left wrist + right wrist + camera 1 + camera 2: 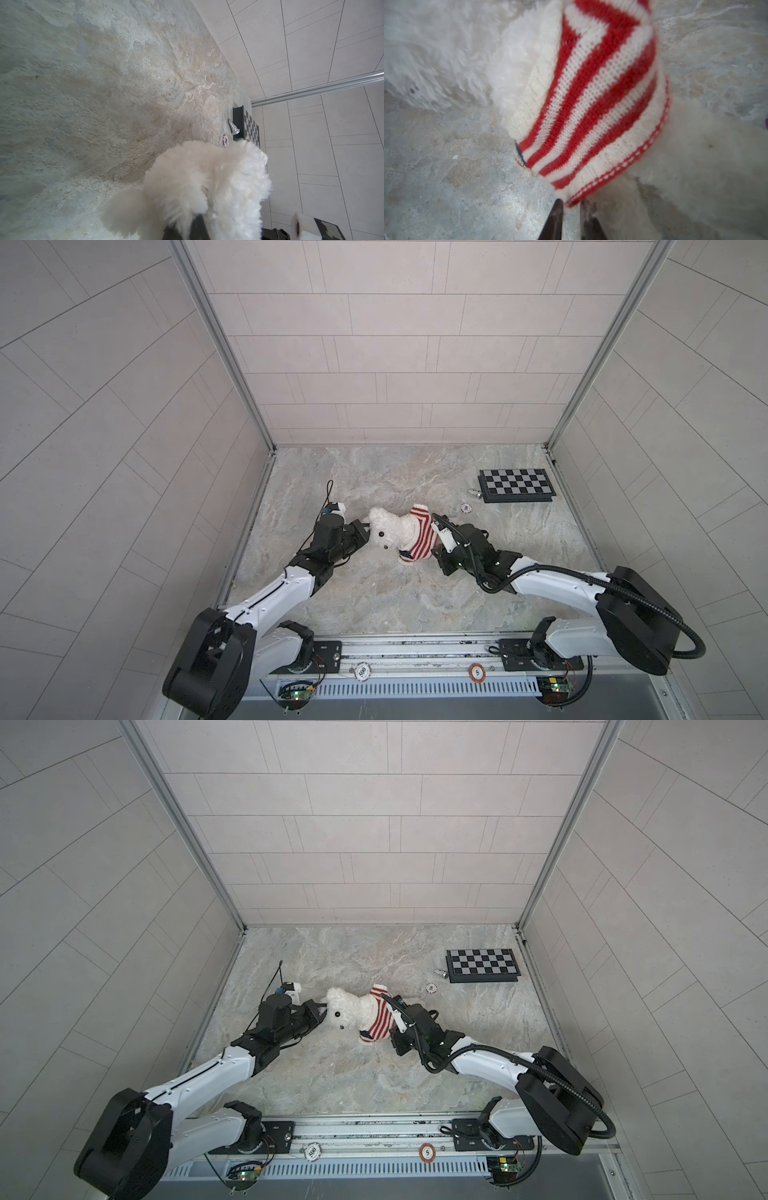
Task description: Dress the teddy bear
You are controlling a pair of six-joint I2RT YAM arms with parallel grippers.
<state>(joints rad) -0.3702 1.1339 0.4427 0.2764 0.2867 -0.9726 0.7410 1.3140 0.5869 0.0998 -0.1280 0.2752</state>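
Robotics lab test cell. Evidence: 2 robot arms, left arm (270, 597) & right arm (557, 589), bolted to an alu rail (415, 649) at the front edge. Bare circuit boards (296, 694) w/ green LEDs & loose wiring sit below it, beside a vent grille (415, 689). Tile-print wall panels (374, 364) in alu corner posts (224, 344) box in a marble-look tabletop (374, 605) on 3 sides. Mixed props: teddy bear (390, 529), chess board (516, 484), poker chips (362, 671).
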